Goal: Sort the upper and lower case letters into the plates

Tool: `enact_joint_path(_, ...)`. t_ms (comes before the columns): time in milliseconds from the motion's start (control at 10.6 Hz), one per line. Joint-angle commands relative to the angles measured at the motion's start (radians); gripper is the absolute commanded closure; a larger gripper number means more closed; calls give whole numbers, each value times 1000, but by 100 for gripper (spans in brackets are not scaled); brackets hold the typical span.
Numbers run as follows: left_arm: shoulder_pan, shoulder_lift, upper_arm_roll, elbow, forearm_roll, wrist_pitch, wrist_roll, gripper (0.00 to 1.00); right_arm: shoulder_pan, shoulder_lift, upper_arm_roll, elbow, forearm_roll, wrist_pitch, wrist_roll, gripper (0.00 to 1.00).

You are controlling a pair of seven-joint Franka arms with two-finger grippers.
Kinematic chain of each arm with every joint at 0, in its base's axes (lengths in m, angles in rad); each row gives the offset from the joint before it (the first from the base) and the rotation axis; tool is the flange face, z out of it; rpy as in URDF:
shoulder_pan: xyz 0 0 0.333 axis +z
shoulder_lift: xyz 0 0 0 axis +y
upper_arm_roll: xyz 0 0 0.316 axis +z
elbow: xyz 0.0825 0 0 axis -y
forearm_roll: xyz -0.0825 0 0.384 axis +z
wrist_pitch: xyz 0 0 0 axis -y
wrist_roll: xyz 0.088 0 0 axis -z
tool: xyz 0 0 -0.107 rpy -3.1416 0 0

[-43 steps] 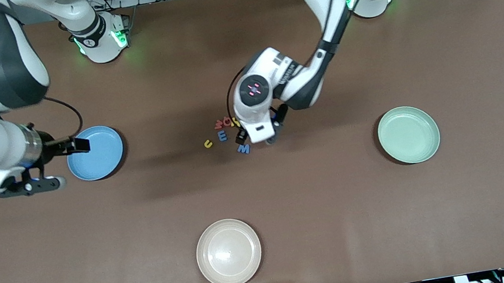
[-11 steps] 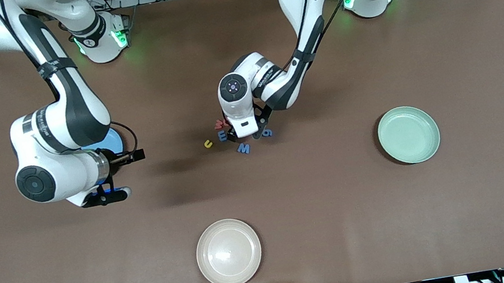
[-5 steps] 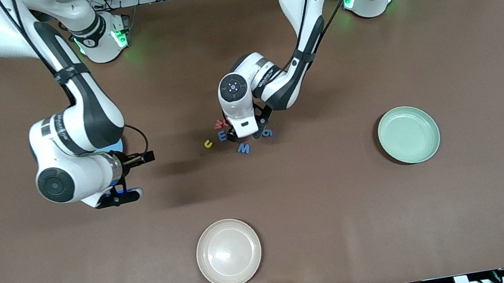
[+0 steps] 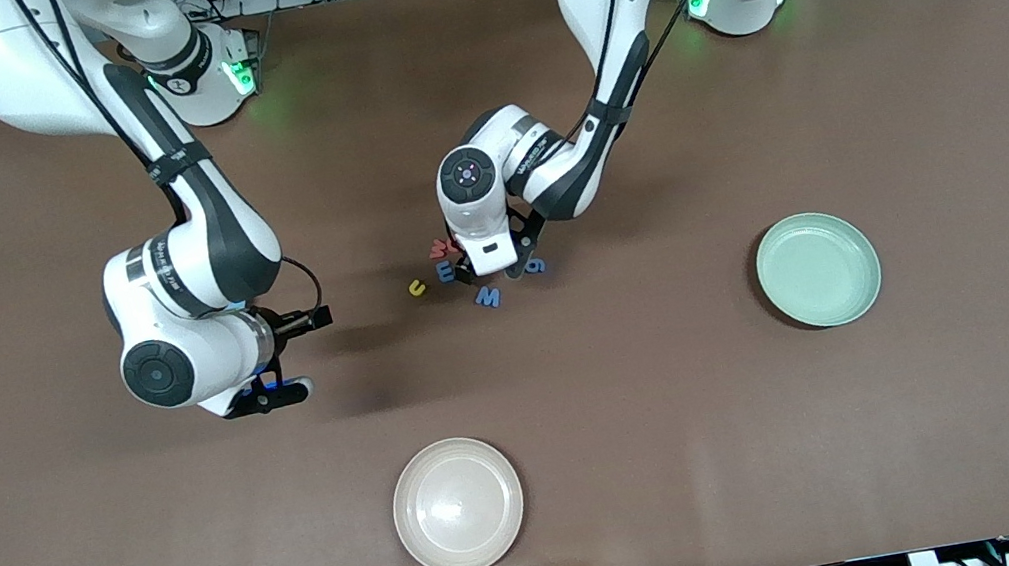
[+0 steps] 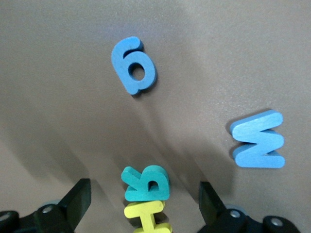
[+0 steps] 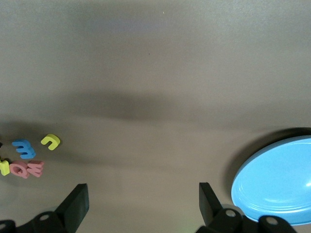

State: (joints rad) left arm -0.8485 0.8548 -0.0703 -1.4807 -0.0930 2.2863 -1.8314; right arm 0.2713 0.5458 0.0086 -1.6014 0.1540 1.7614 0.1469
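Observation:
Small toy letters lie in a cluster at mid-table: a yellow u [image 4: 415,287], a blue one [image 4: 445,273], a red one [image 4: 438,249], a blue W [image 4: 488,298] and a blue 6-shape [image 4: 536,266]. My left gripper [image 4: 487,270] is low over the cluster and open. In the left wrist view a teal R [image 5: 148,180] and a yellow letter [image 5: 148,216] lie between its fingers [image 5: 77,199]. My right gripper [image 4: 267,393] is open and empty over bare table. The blue plate [image 6: 277,179] sits beside it, hidden under the arm in the front view. The mint plate [image 4: 818,269] lies toward the left arm's end.
A cream-beige plate [image 4: 458,505] sits near the table's front edge. The right wrist view shows the yellow u [image 6: 50,141], a blue letter [image 6: 24,148] and red letters [image 6: 26,168] farther off. The brown tabletop [image 4: 688,416] spreads wide.
My right arm has swung from over the blue plate toward the middle of the table. My left gripper came down over the letters earlier and has stayed still for the last second.

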Motion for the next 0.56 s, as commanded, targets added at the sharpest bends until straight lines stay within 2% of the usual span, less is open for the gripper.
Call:
enact_joint_path(0,-7,-2,4,-33,29,18,-11,16,5,-1,-4,1,19,4,13,0)
enact_joint_path(376,-7,-3,4,-33,29,18,-11,21,5,-1,-4,3,19,4,13,0)
enact_joint_path(470,-7,-5,4,-33,29,18,-9,30,5,-1,-4,3,19,4,14,0)
